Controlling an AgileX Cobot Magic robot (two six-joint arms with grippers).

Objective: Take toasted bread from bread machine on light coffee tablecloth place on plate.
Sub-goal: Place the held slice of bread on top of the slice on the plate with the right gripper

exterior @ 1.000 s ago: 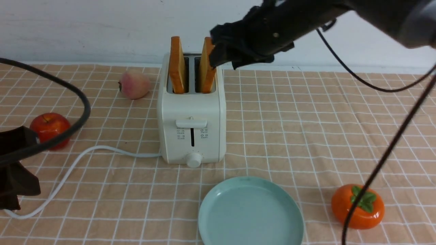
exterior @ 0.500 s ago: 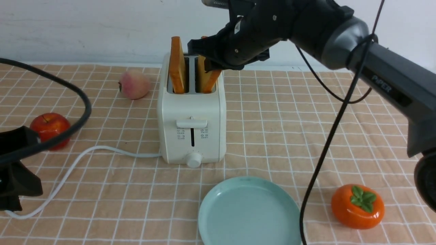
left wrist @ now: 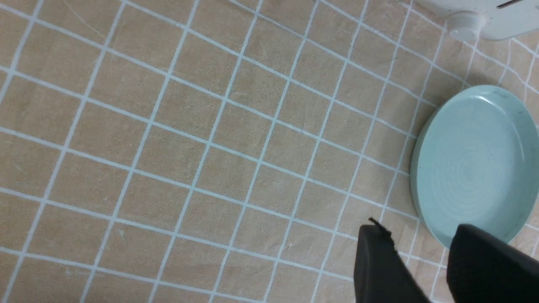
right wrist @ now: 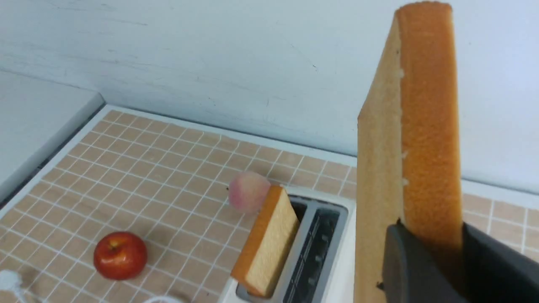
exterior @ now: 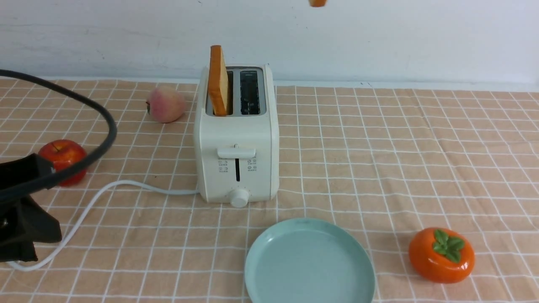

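The cream-white bread machine [exterior: 236,139] stands on the tan grid tablecloth [exterior: 379,139]. One slice of toasted bread [exterior: 218,80] stands in its left slot; the right slot is empty. My right gripper [right wrist: 429,235] is shut on the second slice [right wrist: 414,126] and holds it high above the bread machine [right wrist: 320,235]. In the front view only a corner of that slice [exterior: 316,3] shows at the top edge. The mint-blue plate [exterior: 269,252] lies in front of the bread machine. My left gripper [left wrist: 417,235] is open and empty above the cloth beside the plate [left wrist: 421,168].
A peach [exterior: 165,104] and a red apple [exterior: 63,158] lie left of the bread machine, with its white cord [exterior: 105,189] running left. An orange persimmon [exterior: 441,254] sits right of the plate. My left arm's black cable [exterior: 97,113] arcs at the left.
My right gripper has pulled the right-hand slice up out of its slot and risen out of the front view. The left slice and left arm stay put.
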